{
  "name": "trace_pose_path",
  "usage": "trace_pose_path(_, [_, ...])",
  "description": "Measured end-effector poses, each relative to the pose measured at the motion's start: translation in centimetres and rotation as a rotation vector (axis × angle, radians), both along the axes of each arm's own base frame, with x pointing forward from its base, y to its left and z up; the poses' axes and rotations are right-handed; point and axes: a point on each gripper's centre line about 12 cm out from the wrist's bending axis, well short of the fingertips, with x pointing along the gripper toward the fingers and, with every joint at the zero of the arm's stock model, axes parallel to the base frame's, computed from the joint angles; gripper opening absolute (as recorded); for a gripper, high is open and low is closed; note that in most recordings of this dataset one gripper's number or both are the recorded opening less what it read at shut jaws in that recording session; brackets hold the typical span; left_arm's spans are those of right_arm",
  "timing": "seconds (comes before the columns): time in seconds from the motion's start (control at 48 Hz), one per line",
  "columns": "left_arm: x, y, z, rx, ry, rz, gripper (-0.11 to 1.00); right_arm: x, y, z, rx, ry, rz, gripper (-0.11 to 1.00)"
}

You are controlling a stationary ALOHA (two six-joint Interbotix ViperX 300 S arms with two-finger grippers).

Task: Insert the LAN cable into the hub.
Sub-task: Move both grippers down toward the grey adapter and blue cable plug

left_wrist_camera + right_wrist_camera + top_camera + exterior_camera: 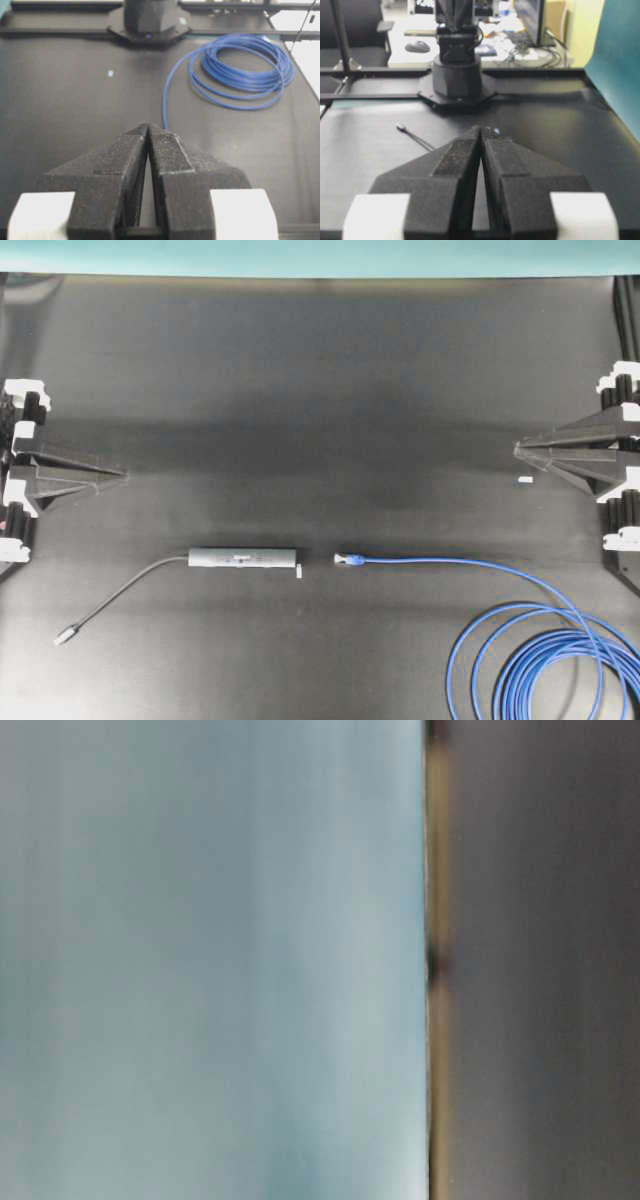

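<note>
The grey hub (243, 557) lies flat at the front middle of the black mat, its thin grey lead (125, 595) trailing to the front left. Just right of it, with a small gap between, the LAN cable's plug (347, 560) points at the hub's end. The blue LAN cable (450, 562) runs right and coils in loops (545, 665) at the front right; those loops (240, 70) also show in the left wrist view. My left gripper (124, 477) rests shut and empty at the left edge, its tips (148, 126) touching. My right gripper (517, 447) is shut and empty at the right edge (480, 128).
A small white scrap (525, 480) lies near the right gripper. The right arm's base (149, 20) and the left arm's base (456, 75) stand at the mat's sides. The hub lead's plug (400, 127) shows in the right wrist view. The table-level view is only a blur.
</note>
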Motion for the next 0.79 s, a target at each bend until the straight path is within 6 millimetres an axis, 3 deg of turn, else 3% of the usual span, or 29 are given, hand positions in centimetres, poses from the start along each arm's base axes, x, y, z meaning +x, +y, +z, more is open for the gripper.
trace_pose_path(0.083, [0.4, -0.1, 0.2, 0.023, 0.032, -0.007, 0.00, 0.2, 0.0, -0.1, 0.012, 0.018, -0.003, 0.00])
trace_pose_path(0.271, [1.0, -0.2, -0.1, 0.031, 0.159, -0.010, 0.00, 2.0, 0.0, -2.0, 0.101, 0.269, -0.009, 0.00])
trace_pose_path(0.438, [1.4, -0.8, -1.7, 0.037, 0.317, -0.038, 0.00, 3.8, 1.1, -3.5, 0.112, 0.446, 0.028, 0.00])
trace_pose_path(0.688, [2.1, -1.1, -3.4, 0.042, 0.412, -0.052, 0.00, 6.8, 2.2, -6.5, 0.096, 0.641, 0.051, 0.00])
trace_pose_path(0.792, [2.5, -1.1, -4.0, 0.042, 0.435, -0.052, 0.02, 8.2, 2.3, -7.6, 0.095, 0.692, 0.047, 0.12])
